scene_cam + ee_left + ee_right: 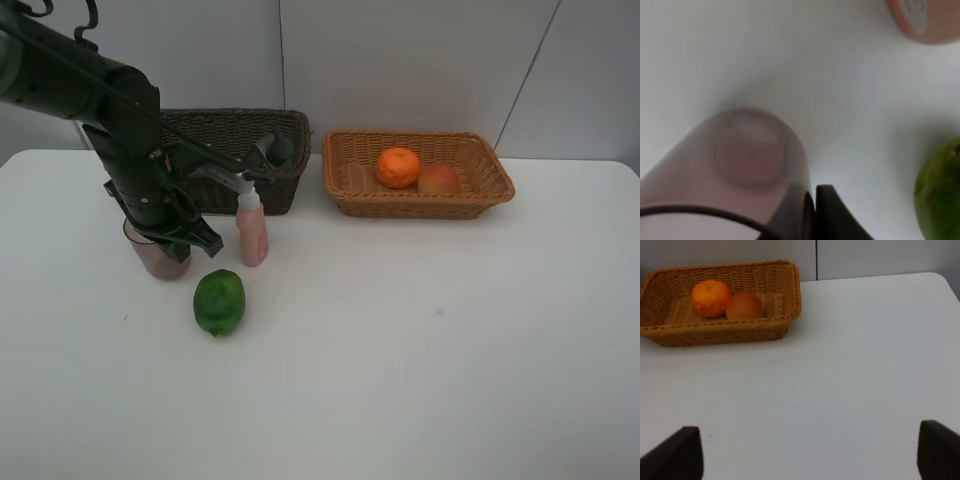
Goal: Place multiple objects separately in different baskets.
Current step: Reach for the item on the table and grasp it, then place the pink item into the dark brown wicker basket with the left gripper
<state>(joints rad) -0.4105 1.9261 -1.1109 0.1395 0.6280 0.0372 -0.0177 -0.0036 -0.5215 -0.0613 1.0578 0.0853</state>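
Your left arm (90,80) reaches down from far left, wrist bent over cup (160,262). Left end effector (810,215) pinched tight on cup wall, one finger inside, one outside. Right end effector (807,455) spread wide, holds nothing, hangs over white worktop (420,340).

Cup upright on worktop; bottle (252,235) just beside, lime (219,302) near. Pump bottle (275,150) in dark basket (290,170). Orange (398,167), red fruit (438,180) touching in tan basket (420,208). Pale panelled wall (400,60) behind.

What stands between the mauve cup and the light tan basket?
The pink bottle stands upright there, close beside the mauve cup; beyond it the table is bare up to the light tan basket. Exterior high view shows it.
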